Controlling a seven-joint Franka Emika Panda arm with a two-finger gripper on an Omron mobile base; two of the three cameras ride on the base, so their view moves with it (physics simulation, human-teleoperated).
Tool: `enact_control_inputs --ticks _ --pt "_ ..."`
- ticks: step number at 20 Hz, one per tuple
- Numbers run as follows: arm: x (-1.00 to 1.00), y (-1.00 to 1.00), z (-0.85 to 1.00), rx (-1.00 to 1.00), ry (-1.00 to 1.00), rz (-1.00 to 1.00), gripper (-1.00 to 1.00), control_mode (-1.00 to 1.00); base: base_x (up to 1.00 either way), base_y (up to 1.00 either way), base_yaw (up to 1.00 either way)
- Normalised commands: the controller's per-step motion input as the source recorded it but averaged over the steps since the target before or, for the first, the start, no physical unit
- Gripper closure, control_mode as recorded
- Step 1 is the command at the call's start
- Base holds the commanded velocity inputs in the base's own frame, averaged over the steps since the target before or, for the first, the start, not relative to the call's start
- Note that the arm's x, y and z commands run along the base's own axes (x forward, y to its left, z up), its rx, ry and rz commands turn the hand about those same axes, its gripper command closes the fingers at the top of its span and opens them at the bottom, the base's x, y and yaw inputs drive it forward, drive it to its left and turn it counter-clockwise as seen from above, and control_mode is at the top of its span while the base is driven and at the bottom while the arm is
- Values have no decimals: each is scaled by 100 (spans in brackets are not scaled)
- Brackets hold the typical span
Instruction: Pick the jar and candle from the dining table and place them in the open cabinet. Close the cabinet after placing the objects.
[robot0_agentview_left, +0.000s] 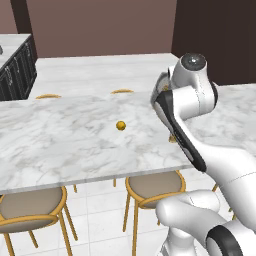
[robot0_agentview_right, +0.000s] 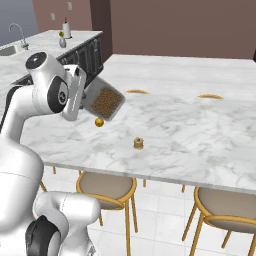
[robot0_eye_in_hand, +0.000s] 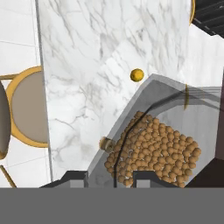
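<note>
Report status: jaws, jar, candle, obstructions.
Gripper shut on jar, lifted and tilted above dining table. Candle on table, untouched. Nothing seen blocking.

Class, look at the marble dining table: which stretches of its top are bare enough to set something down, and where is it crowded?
The dining table lies bare right of the candle, out toward the far stools. In the left base view, the stretch left of the golden knob is bare too. The crowded part is near the arm, where the gripper holds the tilted jar.

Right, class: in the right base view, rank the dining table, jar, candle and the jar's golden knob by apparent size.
1. dining table
2. jar
3. candle and golden knob: both tiny, too alike to rank.
</note>
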Motion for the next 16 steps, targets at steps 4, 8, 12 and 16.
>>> enact_control_inputs --ticks 4,8,12,16 --pt "0 0 0 0 0 0 100 100 0 0 0" --pt "0 0 0 0 0 0 100 100 -6 0 -5" --pt "0 0 0 0 0 0 100 100 -21 0 -33" --pt "0 0 0 0 0 0 100 100 -23 0 -42"
